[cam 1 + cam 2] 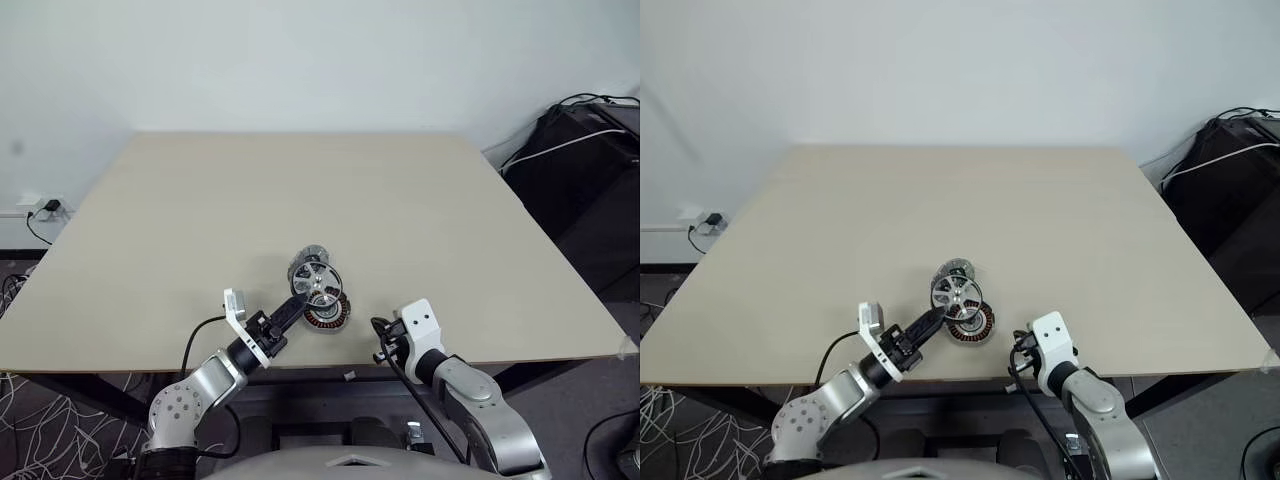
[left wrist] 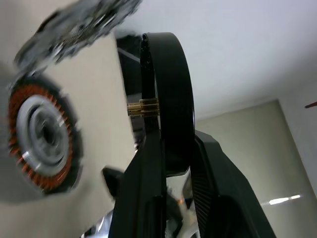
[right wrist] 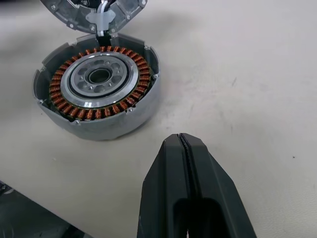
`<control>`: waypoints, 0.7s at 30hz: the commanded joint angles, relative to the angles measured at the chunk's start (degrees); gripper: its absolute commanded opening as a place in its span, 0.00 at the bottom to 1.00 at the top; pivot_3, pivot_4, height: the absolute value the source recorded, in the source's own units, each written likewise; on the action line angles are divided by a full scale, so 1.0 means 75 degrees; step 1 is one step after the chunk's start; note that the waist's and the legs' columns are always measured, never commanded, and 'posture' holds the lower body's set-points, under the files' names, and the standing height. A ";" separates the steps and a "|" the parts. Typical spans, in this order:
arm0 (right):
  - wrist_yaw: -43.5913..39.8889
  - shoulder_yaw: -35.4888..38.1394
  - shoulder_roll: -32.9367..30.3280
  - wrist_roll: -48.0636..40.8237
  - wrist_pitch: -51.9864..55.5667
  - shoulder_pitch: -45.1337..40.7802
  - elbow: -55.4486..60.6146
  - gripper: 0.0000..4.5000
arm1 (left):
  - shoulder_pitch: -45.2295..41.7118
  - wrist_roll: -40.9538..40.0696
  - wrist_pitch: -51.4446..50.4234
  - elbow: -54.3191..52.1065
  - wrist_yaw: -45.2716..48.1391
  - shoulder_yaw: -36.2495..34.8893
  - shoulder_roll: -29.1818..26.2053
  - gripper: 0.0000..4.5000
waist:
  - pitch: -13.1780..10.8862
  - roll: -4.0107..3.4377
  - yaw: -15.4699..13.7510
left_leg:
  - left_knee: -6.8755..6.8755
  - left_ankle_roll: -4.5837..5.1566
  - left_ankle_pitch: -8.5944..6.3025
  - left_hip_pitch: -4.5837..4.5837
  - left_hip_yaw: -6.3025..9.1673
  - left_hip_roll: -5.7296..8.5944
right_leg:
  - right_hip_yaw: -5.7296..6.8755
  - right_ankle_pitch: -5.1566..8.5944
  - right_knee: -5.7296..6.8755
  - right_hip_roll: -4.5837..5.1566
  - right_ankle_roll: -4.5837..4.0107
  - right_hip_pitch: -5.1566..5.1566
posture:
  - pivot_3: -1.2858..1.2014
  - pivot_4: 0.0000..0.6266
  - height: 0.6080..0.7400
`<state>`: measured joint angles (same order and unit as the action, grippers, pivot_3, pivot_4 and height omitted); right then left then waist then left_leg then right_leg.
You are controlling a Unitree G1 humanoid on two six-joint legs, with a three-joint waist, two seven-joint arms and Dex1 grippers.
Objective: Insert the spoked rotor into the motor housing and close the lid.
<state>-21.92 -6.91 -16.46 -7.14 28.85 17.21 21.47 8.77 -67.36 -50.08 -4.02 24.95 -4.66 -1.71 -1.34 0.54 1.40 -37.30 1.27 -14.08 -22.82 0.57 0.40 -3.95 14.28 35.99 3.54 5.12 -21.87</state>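
**Rotor in left grip above housing, lid behind**

Your left gripper (image 1: 298,305) is clamped on the spoked rotor (image 1: 317,279), fingers pinching its dark rim, rotor roughly level and held just over the far side of the motor housing (image 1: 327,314). The housing sits open on the table (image 1: 200,220) near the front edge, copper windings and central hub exposed; nothing is seated in it yet. The lid (image 1: 307,256) lies just behind the rotor on the table, mostly hidden by it, so you can't tell whether they touch. Your right gripper (image 3: 184,141) has its fingers pressed together, holding nothing, and hovers over bare tabletop just beside the housing on the right side.
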 commanded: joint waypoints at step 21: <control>0.0106 -0.0010 0.0018 -0.0059 -0.0160 -0.0106 0.0391 0.00 | -0.0736 0.1179 -0.0075 0.0977 0.0282 0.0183 0.0476 0.09 | 0.0002 -0.0004 -0.0011 | 0.0000 0.0000 0.0000 -0.0001 0.0000 0.0005 | 0.0001 -0.0014 -0.0001 0.0001 -0.0022 -0.0001 | 0.52 0.00 1.00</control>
<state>-21.25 -7.47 -16.29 -7.13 28.83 17.11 21.99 4.53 -58.78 -50.73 3.67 25.84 -3.84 1.25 -1.32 0.51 1.31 -37.29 1.26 -14.08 -22.83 0.57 0.44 -3.94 14.18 35.99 3.55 4.96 -21.88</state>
